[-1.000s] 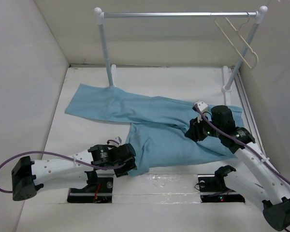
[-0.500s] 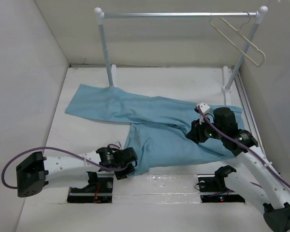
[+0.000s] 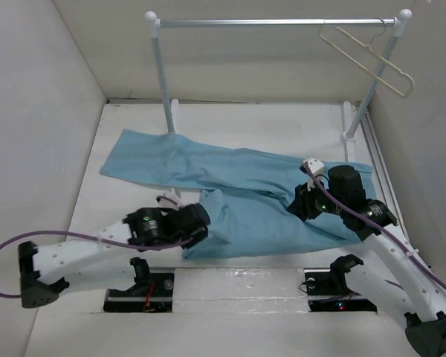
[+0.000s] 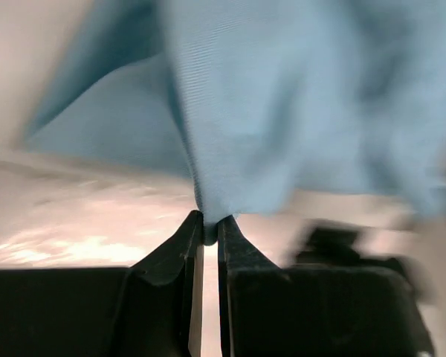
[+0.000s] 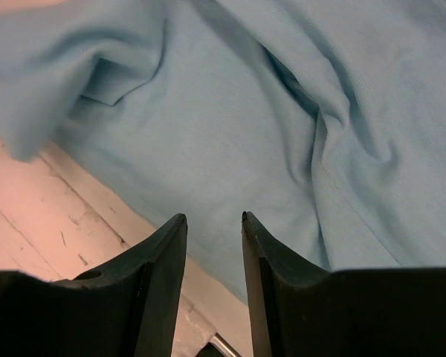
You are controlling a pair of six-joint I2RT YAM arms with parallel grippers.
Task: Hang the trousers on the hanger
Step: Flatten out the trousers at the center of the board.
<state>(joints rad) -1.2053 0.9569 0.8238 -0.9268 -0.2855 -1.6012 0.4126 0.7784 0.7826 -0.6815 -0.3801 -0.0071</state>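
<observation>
Top view, trousers point(image 3: 245, 190): spread on the worktop point(image 3: 245, 119), long axis running from far left to near right.
Top view, hanger point(image 3: 370, 59): up on the rail point(image 3: 275, 22), far right; my right arm is the nearer one.
Top view, claws: my left claw point(image 3: 199, 227) is at the near-left hem, my right claw point(image 3: 301, 201) over the right end.
Left wrist: left claw point(image 4: 207, 230) pinched tight on a fold of trousers point(image 4: 282, 111), which hangs down from it.
Right wrist: right claw point(image 5: 212, 217) stands half apart, holding nothing, with trousers point(image 5: 245, 111) just beneath.
</observation>
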